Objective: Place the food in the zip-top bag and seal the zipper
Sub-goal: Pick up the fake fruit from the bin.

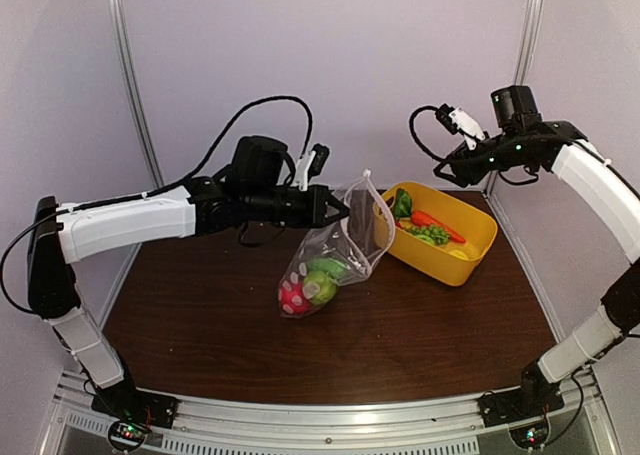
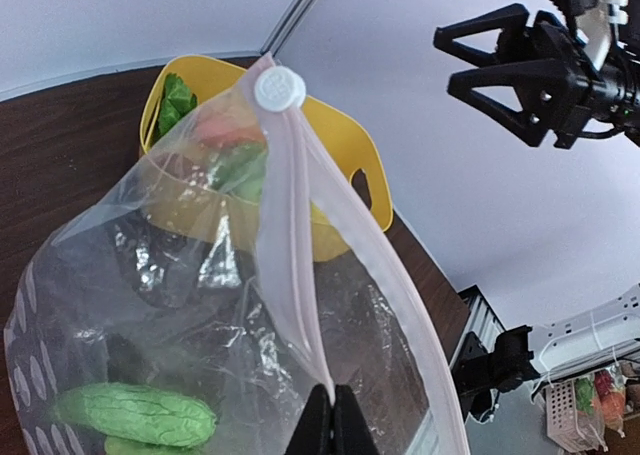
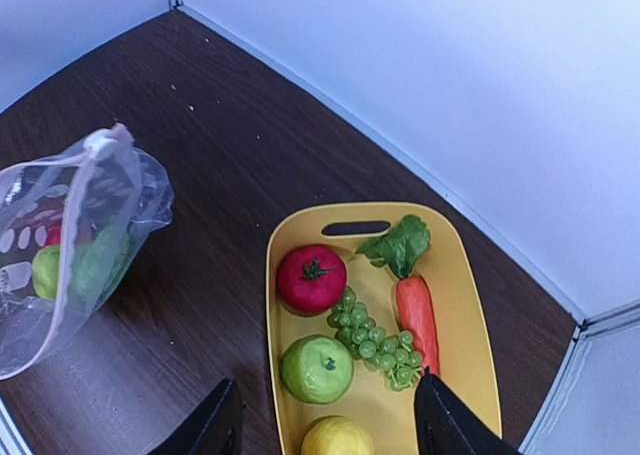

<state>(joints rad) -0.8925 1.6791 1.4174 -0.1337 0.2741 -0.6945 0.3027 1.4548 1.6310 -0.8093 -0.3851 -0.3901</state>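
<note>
My left gripper (image 1: 338, 207) is shut on the zipper (image 2: 290, 245) edge of the clear dotted zip-top bag (image 1: 335, 255) and holds its mouth up open above the table. In the bag lie a green fruit (image 1: 322, 272), a pale green piece and a red piece (image 1: 292, 297). My right gripper (image 1: 452, 162) is open and empty, high above the yellow basket (image 1: 478, 250). The basket holds a red tomato (image 3: 311, 278), a green apple (image 3: 316, 369), green grapes (image 3: 375, 340), an orange carrot (image 3: 416, 313) with green top and a yellow fruit (image 3: 337, 437).
The basket stands at the back right of the dark wooden table (image 1: 250, 335), close to the white back wall and right corner post (image 1: 527, 35). The bag's far edge nearly touches the basket's left rim.
</note>
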